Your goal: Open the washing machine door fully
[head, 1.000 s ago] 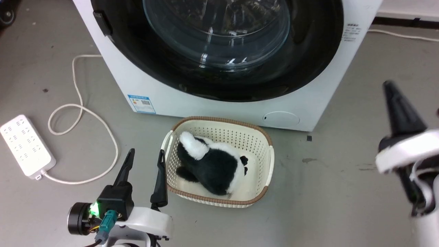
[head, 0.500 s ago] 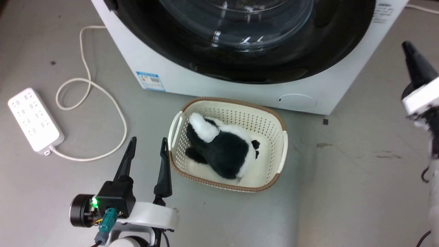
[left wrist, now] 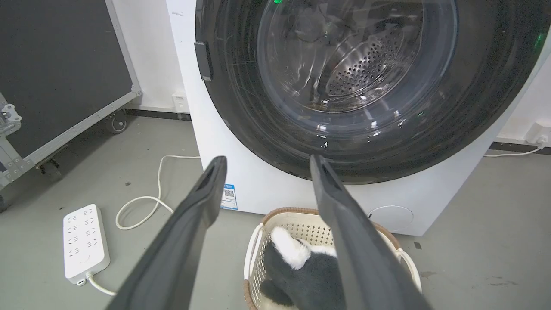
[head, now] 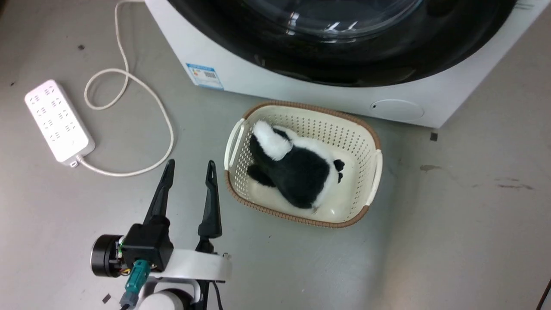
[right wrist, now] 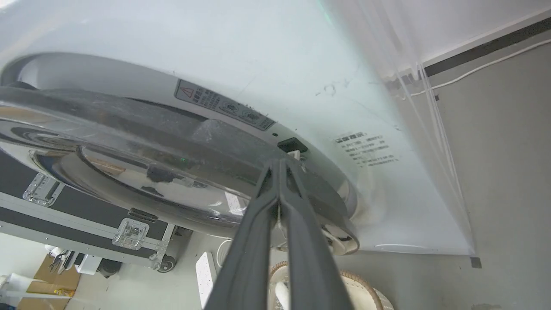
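Grey floor runs up to the white washing machine. At the far left lie a power strip and its looping cable. If my base rolls that way while I pull, a wheel could snag the cable.

Next comes my left gripper, hanging above the floor with its fingers spread wide and nothing between them. It points at the washing machine door. The dark block on the door's left rim looks like the hinge. If so, the door would swing out toward this arm and could hit it unless I move clear.

Just right of that gripper is a basket with a plush toy in it, standing close under the door. I judge the door will pass above it, but a dropped arm could knock it.

The door itself stands slightly ajar at its right edge. It is unlatched.

At its right rim my right gripper has its fingers pressed together with nothing seen between them. Their tips sit at the door's edge beside the small black latch slot. The rim is glossy and curved, so the tips could skid off, or jab the slot instead of catching the edge.
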